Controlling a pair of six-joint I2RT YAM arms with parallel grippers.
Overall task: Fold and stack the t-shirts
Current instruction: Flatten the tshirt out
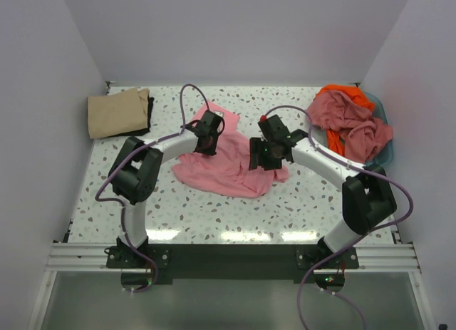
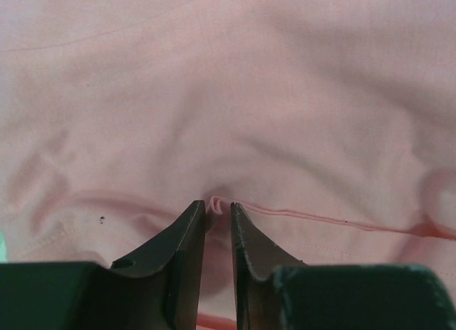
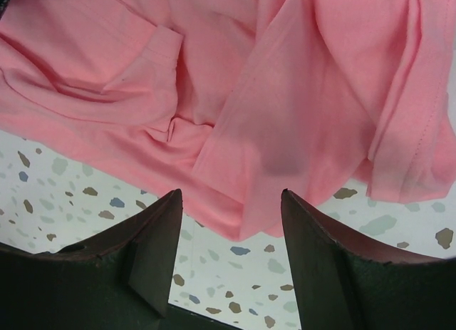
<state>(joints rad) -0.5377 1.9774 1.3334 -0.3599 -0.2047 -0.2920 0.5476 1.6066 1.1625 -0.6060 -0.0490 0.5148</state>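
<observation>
While one tan shirt (image 1: 117, 113) lay folded at upper left, the pink shirt (image 1: 229, 167) sprawled unfolded mid-frame; left tool (image 2: 218, 207) straddled its hem, right tool (image 3: 231, 196) gaped empty, more shirts (image 1: 350, 122) heaped upper right

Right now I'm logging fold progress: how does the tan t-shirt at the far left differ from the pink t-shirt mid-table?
The tan t-shirt is folded into a compact rectangle; the pink t-shirt lies spread and rumpled. The tan t-shirt sits apart from both arms; the pink t-shirt has a fold between the left gripper's still-open fingers, with the right gripper open over its edge. Both rest on the speckled table.
</observation>
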